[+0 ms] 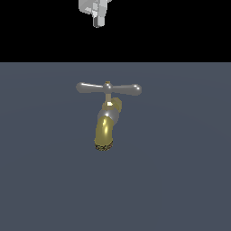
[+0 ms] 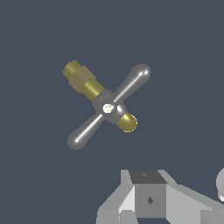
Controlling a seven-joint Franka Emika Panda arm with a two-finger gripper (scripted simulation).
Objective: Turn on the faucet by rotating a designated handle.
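Observation:
The faucet is a small brass-yellow curved spout with a grey collar and a dark mesh tip, standing on the flat grey floor. Across its top lies the handle, a slim silver crossbar with bulbous ends on a thin grey stem. In the wrist view the handle crosses diagonally over the faucet. My gripper hangs high above and behind the faucet, well clear of it. In the wrist view the gripper shows as one closed block, shut with nothing in it.
The dark grey floor spreads out on all sides of the faucet. Beyond it there is only black background. No other object is in view.

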